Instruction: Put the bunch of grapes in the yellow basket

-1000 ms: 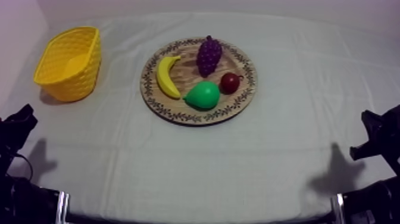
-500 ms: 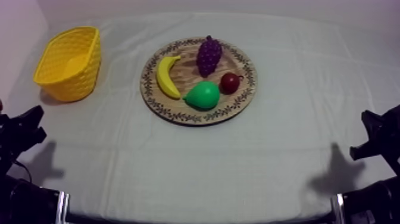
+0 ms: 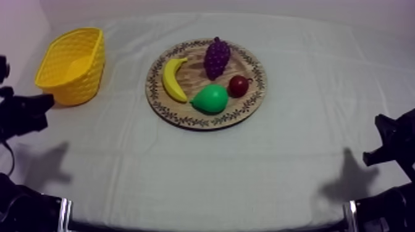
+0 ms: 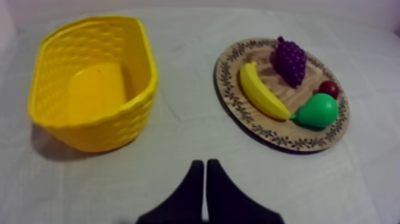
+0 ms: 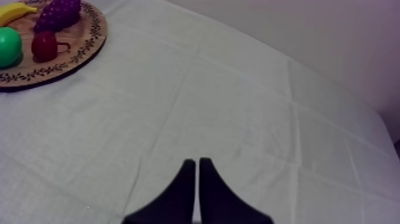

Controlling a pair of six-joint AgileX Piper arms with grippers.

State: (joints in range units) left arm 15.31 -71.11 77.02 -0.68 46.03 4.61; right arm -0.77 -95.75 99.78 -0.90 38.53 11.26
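Note:
A purple bunch of grapes [image 3: 217, 57] lies at the far side of the round wooden board [image 3: 254, 92], also seen from the left wrist as the grapes [image 4: 290, 60] on the board [image 4: 227, 81]. The yellow basket [image 3: 71, 64] stands at the far left with nothing in it [image 4: 94, 89]. My left gripper [image 3: 44, 105] hovers just in front of the basket, fingers together as a narrow wedge [image 4: 204, 179]. My right gripper [image 3: 381, 139] rests low at the right, shut [image 5: 193, 176], far from the grapes [image 5: 58, 13].
On the board with the grapes lie a banana [image 3: 173, 79], a green pear [image 3: 210, 99] and a small red fruit [image 3: 239, 85]. Bare cloth stretches between basket and board and across the table's near half.
My left arm has risen and moved up toward the basket, from low at the left edge to just in front of it. The right arm and the fruit have not moved.

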